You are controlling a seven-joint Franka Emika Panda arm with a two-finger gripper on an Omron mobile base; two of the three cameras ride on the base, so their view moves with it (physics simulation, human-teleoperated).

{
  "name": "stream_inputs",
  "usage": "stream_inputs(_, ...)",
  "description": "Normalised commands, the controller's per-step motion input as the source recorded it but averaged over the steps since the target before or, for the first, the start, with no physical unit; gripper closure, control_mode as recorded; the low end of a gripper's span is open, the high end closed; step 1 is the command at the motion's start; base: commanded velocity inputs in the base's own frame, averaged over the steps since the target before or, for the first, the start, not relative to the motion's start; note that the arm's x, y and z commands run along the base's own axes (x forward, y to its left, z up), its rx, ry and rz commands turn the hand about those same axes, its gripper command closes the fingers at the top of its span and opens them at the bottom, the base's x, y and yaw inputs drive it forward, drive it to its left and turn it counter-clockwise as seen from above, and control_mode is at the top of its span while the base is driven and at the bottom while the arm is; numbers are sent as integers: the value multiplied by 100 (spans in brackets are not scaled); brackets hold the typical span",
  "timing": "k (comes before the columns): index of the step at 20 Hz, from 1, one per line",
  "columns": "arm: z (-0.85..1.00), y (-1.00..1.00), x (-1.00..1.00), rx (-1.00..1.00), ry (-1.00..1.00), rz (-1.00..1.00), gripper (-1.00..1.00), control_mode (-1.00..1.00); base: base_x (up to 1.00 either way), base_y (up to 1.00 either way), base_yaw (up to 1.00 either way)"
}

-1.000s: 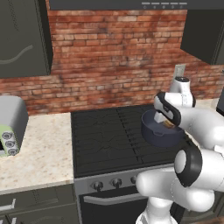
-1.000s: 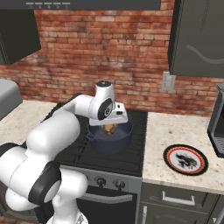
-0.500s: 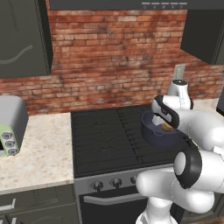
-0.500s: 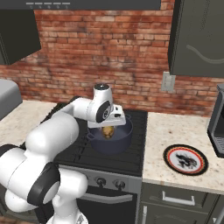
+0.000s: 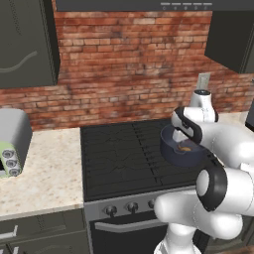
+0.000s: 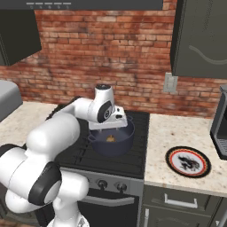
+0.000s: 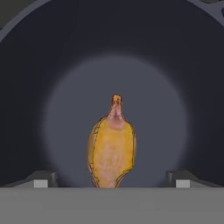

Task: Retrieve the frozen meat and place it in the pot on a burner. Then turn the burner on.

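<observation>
The dark blue-grey pot [image 5: 168, 149] [image 6: 116, 149] stands on the stove's right front burner. The frozen meat [image 7: 112, 148], an orange-brown lump, lies on the pot's floor [image 7: 65, 113], and it also shows in the base views [image 5: 185, 148] [image 6: 111, 138]. My gripper [image 7: 111, 180] hangs just above the pot's mouth [image 6: 113, 126], pointing down into it. It is open: its dark fingertips [image 7: 41, 178] stand wide on either side of the meat and do not touch it.
Stove knobs [image 5: 131, 206] [image 6: 106, 184] line the front panel below the black cooktop [image 5: 124, 158]. A red-rimmed plate [image 6: 188, 161] sits on the right counter, a dark appliance [image 6: 221, 128] behind it. A toaster [image 5: 12, 141] stands on the left counter.
The meat sits a little lower in the pot than before, free of the fingers. The hand has stayed over the pot, hardly moving.
</observation>
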Motion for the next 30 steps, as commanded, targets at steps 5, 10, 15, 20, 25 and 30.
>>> stream_inputs(5,31,0,-33,0,1,0,-100,-100,0,0,0)
stream_inputs(10,11,0,-91,3,-8,-2,-100,-100,0,0,0)
stream_inputs(15,5,0,-100,4,-17,-7,-100,-100,0,0,0)
stream_inputs(20,4,0,-100,3,-9,-9,-100,-100,0,0,0)
stream_inputs(25,3,0,-100,5,-8,-9,-100,-100,0,0,0)
stream_inputs(30,-19,0,-99,9,-12,-11,-100,-100,0,0,0)
